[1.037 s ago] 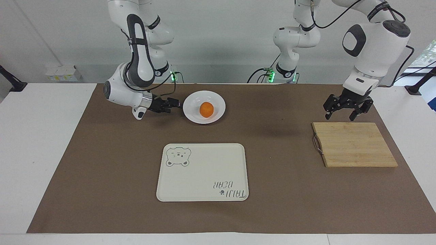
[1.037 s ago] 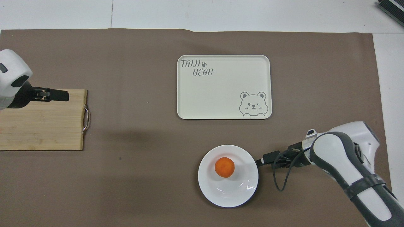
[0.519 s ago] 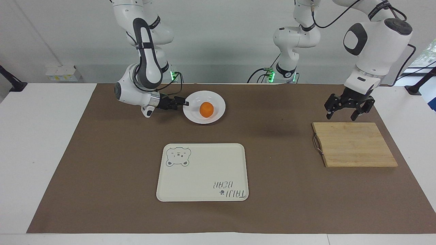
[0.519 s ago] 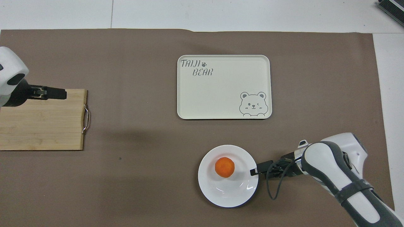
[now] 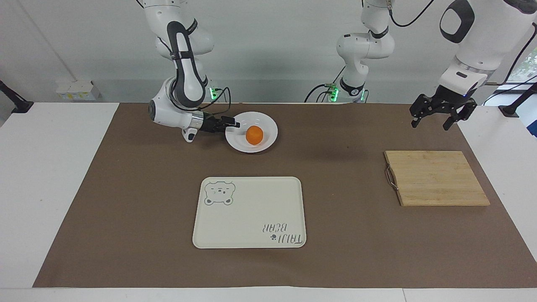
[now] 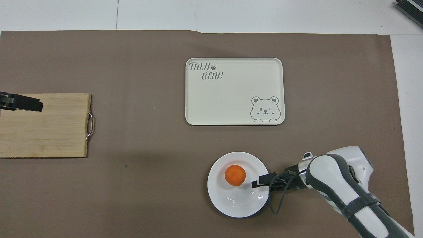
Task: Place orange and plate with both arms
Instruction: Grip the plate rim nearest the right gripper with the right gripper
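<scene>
Orange (image 5: 254,135), round, sits on glossy white plate (image 5: 268,124); right hand (image 5: 233,124) straddles its rim, left hand (image 5: 437,115) spread.

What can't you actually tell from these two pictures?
- Right gripper, at the plate rim: neither view shows whether its open fingers will pinch the rim.
- Left gripper: in the overhead view the picture's edge cuts it off over the cutting board.
- The orange: its underside is hidden in both views, so how it sits in the plate is unclear.
</scene>
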Available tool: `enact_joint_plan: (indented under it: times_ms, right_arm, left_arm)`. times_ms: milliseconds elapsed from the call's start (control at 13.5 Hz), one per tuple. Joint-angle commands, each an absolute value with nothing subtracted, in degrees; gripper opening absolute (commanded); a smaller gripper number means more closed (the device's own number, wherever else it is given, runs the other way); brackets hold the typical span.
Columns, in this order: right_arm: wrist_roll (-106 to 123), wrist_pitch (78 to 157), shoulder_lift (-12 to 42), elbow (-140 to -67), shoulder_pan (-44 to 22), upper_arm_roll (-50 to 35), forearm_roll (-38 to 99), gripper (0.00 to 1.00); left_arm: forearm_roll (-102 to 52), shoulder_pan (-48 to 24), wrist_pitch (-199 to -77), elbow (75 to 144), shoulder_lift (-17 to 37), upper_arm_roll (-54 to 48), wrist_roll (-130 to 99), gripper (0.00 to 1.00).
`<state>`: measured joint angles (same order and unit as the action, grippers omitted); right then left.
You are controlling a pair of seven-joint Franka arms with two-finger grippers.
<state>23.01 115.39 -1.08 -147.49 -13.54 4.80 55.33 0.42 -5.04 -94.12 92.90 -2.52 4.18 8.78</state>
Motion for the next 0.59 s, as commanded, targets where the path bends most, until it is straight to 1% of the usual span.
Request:
enact_joint_plan:
  times_ms: [0, 74, 148, 222, 519]
  right_arm:
    - [24.8, 116.5, -2.8, -149.3, -13.4, 4.9, 57.3, 0.61]
    - [24.4, 116.6, -2.9, -149.2, -13.4, 4.9, 57.3, 0.31]
    - [24.1, 116.6, -2.8, -149.2, -13.4, 4.9, 57.3, 0.09]
    - [23.0, 116.7, -2.7, -149.2, -13.4, 4.9, 57.3, 0.0]
    - [20.3, 115.6, -1.1, -147.0, -12.4, 5.0, 57.2, 0.0]
  left_arm:
    - [2.1, -4.8, -85.7, 85.7, -1.2, 3.3, 9.9, 1.0]
    - [2.1, -4.9, -83.3, 84.0, -1.1, 3.3, 9.9, 1.0]
    - [2.1, -5.0, -82.0, 83.6, -1.1, 3.3, 9.8, 1.0]
    - [1.8, -5.2, -81.5, 83.6, -1.1, 3.1, 9.8, 1.0]
    - [1.1, -5.4, -82.1, 82.6, -0.2, 2.9, 9.8, 1.0]
